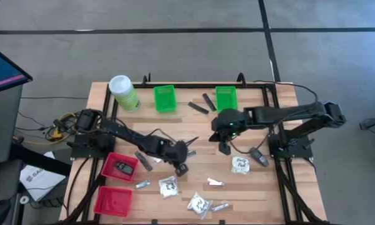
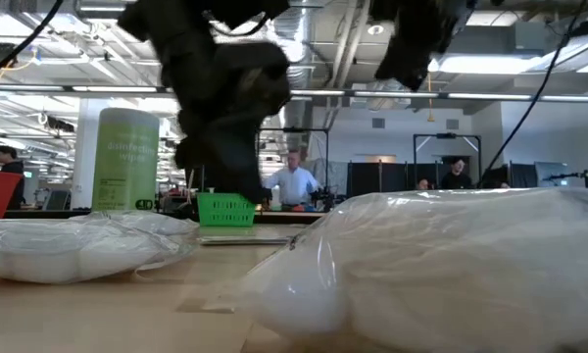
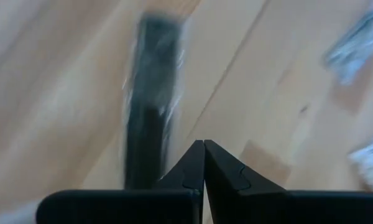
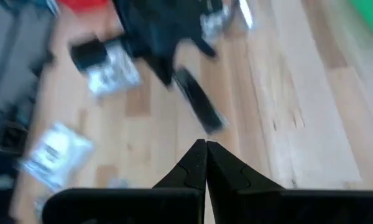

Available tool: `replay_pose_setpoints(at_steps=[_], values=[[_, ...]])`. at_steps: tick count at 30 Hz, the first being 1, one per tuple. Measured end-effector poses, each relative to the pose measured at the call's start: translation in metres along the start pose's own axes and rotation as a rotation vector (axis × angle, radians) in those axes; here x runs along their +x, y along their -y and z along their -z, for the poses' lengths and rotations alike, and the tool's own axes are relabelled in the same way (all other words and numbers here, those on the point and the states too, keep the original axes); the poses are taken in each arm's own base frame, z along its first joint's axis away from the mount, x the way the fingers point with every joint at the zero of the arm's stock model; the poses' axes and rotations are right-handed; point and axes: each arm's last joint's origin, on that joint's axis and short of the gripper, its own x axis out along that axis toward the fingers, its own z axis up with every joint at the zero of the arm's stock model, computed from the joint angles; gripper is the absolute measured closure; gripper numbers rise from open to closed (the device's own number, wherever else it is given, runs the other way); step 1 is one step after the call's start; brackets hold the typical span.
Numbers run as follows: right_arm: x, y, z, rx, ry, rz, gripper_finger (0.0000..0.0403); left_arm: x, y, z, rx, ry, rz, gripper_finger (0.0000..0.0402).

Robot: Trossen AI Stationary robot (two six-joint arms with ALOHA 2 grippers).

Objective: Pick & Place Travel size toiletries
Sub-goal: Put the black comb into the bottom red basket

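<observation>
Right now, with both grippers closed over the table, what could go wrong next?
1. The left gripper is shut and empty beside a dark grey stick; descending closed could push it away.
2. The right gripper hangs near the left one; moving toward the same stick, the arms might collide.
3. The white packets lie nearby and could be swept aside.

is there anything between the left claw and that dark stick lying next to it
Nothing visible. The left claw is shut and empty, low over the table, and the dark stick lies on bare wood just ahead of its tips in the left wrist view. The white packet sits off to the side.
</observation>
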Motion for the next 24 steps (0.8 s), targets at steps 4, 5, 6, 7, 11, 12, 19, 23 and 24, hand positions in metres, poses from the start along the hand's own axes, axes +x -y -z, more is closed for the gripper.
replay_pose_setpoints(at_steps=[4,5,6,7,11,12,19,23,24], values=[[0.024,-0.003,0.004,-0.063,-0.068,-0.009,0.0403,0.006,-0.008,0.017,-0.064,-0.034,-0.044,0.0401],[0.03,-0.005,0.004,-0.079,-0.069,-0.016,0.0403,0.007,-0.01,0.021,-0.072,-0.043,-0.058,0.0401],[0.034,-0.006,0.004,-0.095,-0.067,-0.023,0.0403,0.009,-0.012,0.024,-0.076,-0.048,-0.068,0.0401],[0.037,-0.008,0.005,-0.108,-0.07,-0.027,0.0403,0.01,-0.015,0.026,-0.076,-0.052,-0.075,0.0401],[0.05,-0.011,0.004,-0.137,-0.067,-0.039,0.0403,0.01,-0.018,0.03,-0.012,-0.057,-0.077,0.0401],[0.053,-0.012,0.005,-0.139,-0.069,-0.04,0.0403,0.011,-0.02,0.03,0.01,-0.058,-0.078,0.0401],[0.067,-0.012,0.009,-0.141,-0.103,-0.04,0.0403,0.016,-0.031,0.012,0.124,-0.03,-0.036,0.0401],[0.068,-0.012,0.008,-0.142,-0.094,-0.041,0.0403,0.018,-0.041,0.0,0.13,-0.021,-0.017,0.0401],[0.068,-0.012,0.008,-0.143,-0.091,-0.042,0.0403,0.018,-0.043,-0.002,0.13,-0.019,-0.009,0.0401]])
